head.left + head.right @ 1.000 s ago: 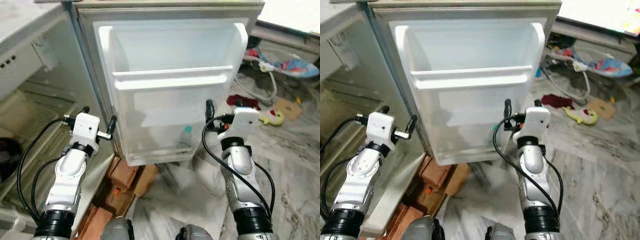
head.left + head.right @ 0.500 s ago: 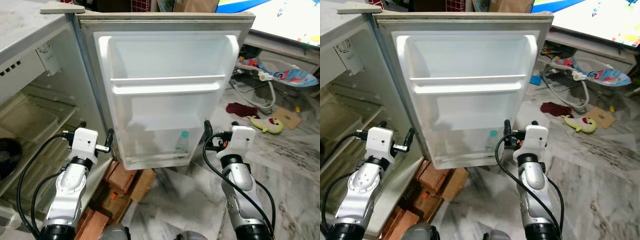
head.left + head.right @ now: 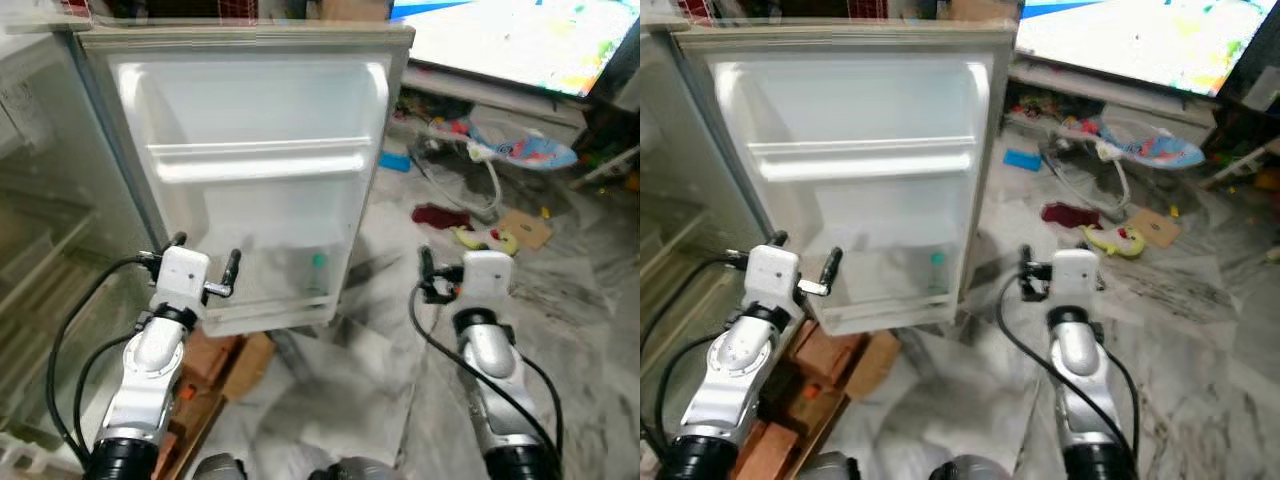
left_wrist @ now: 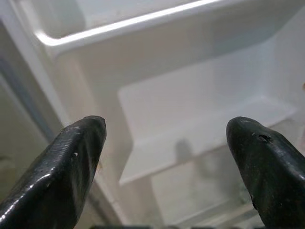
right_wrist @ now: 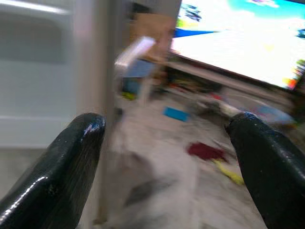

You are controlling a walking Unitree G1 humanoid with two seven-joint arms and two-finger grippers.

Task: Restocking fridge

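The fridge door [image 3: 250,110] stands open, its white inner side facing me with a shelf rail [image 3: 255,165] across the middle. A small bottle with a green cap [image 3: 317,272] stands in the lowest door shelf. My left gripper [image 3: 206,256] is open and empty, raised in front of the door's lower left part. In the left wrist view its fingers [image 4: 76,157] frame the door shelves. My right gripper [image 3: 450,268] is open and empty, held right of the door edge; its fingers [image 5: 71,162] frame the door edge and the cluttered floor.
The fridge's open interior [image 3: 40,250] is at the left. Bricks [image 3: 230,362] lie under the door. On the marble floor to the right are a baby bouncer [image 3: 500,150], a red cloth [image 3: 437,215], a yellow toy [image 3: 485,238] and cardboard [image 3: 525,228]. A bright screen [image 3: 510,40] is behind.
The head camera has swung to the right, so the fridge door sits further left in the picture. Both grippers stay open and raised; the right one now stands clear of the door.
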